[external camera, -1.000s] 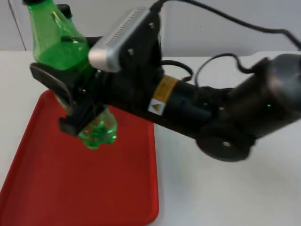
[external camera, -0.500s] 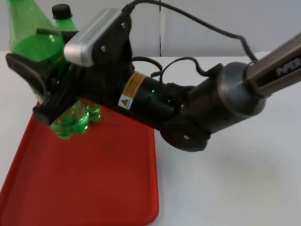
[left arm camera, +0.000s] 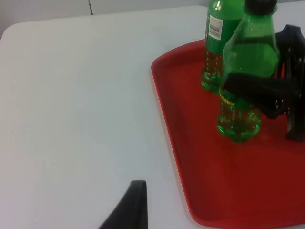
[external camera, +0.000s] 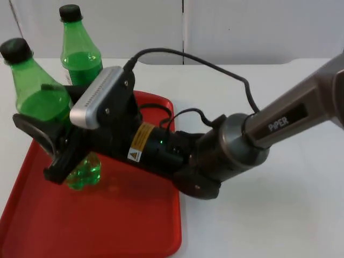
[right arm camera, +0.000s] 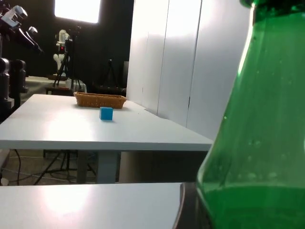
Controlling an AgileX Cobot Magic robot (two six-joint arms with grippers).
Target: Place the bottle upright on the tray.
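The green bottle with the black cap stands upright over the red tray, its lobed base low over or on the tray floor; I cannot tell whether it touches. My right gripper is clenched on the bottle's middle, one black finger wrapping the side toward 9 o'clock in the top view and the other finger pressed on the far side. My right arm reaches in from 3 o'clock, lying across the tray's right rim. In the left wrist view the same bottle shows with a dark finger crossing its waist above the yellow band, and the base sits inside the tray, well in from the raised edge. A second green bottle, also black-capped, stands upright at about 12 o'clock from the held one, near the tray's far edge; the left wrist view shows it just behind the held bottle, with a white label on its side. In the right wrist view the held bottle's green shoulder looms close, and beyond it another white table carries a wicker basket and a small blue cube just in front of the basket. My left arm waits off to the side above the white table, and I cannot tell how its gripper stands.
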